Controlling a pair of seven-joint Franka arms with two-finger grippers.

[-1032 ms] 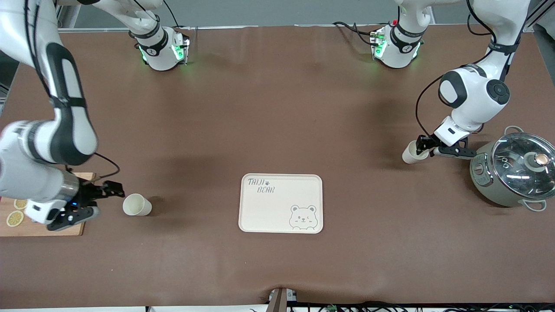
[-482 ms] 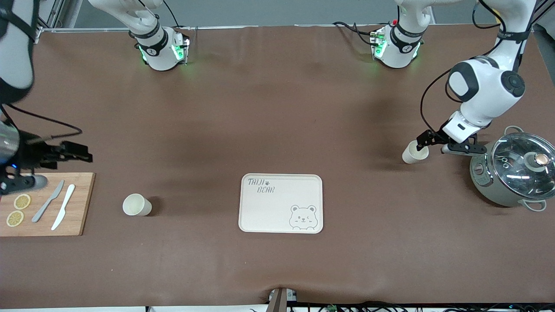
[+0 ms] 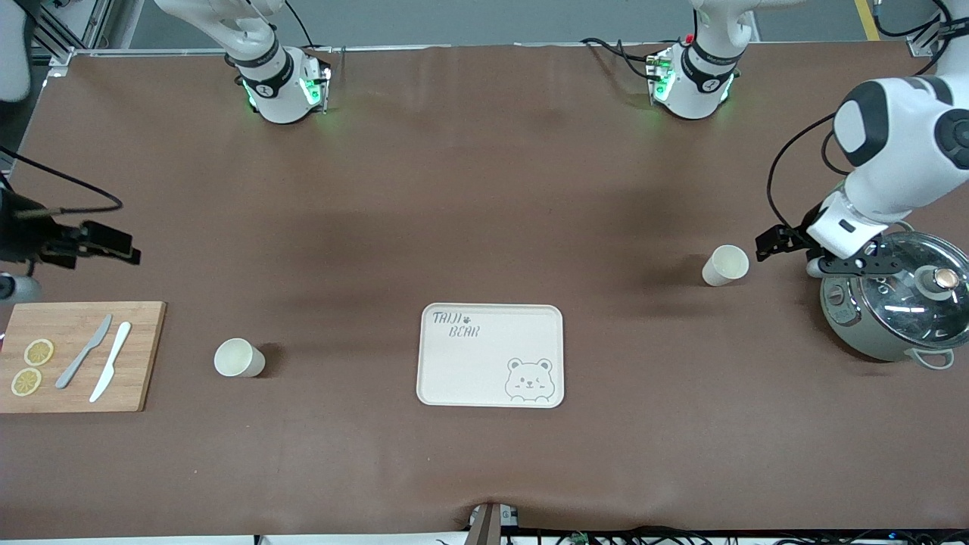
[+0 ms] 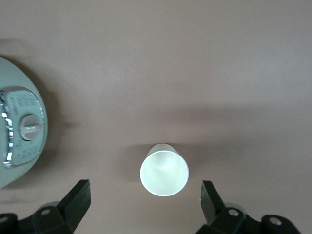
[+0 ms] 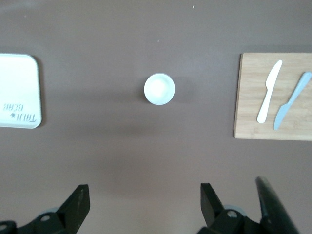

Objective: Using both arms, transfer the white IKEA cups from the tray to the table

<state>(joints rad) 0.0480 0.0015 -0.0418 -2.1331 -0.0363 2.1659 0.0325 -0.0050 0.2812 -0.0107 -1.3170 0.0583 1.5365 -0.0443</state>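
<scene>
Two white IKEA cups stand upright on the brown table, both off the tray. One cup (image 3: 239, 358) is toward the right arm's end and shows in the right wrist view (image 5: 159, 88). The other cup (image 3: 725, 266) is toward the left arm's end, beside the cooker, and shows in the left wrist view (image 4: 164, 173). My left gripper (image 3: 793, 254) is open and empty, up in the air between that cup and the cooker; it also shows in its wrist view (image 4: 145, 195). My right gripper (image 3: 83, 271) is open and empty, high over the table edge above the cutting board; it also shows in its wrist view (image 5: 145, 197).
A cream bear-print tray (image 3: 490, 356) lies mid-table, nearer the front camera. A grey-green cooker with a glass lid (image 3: 897, 299) stands at the left arm's end. A wooden cutting board (image 3: 76, 356) with two knives and lemon slices lies at the right arm's end.
My left gripper has drawn away from its cup toward the cooker and risen. My right gripper has pulled away from its cup and risen, uncovering the cutting board. Both cups stay put.
</scene>
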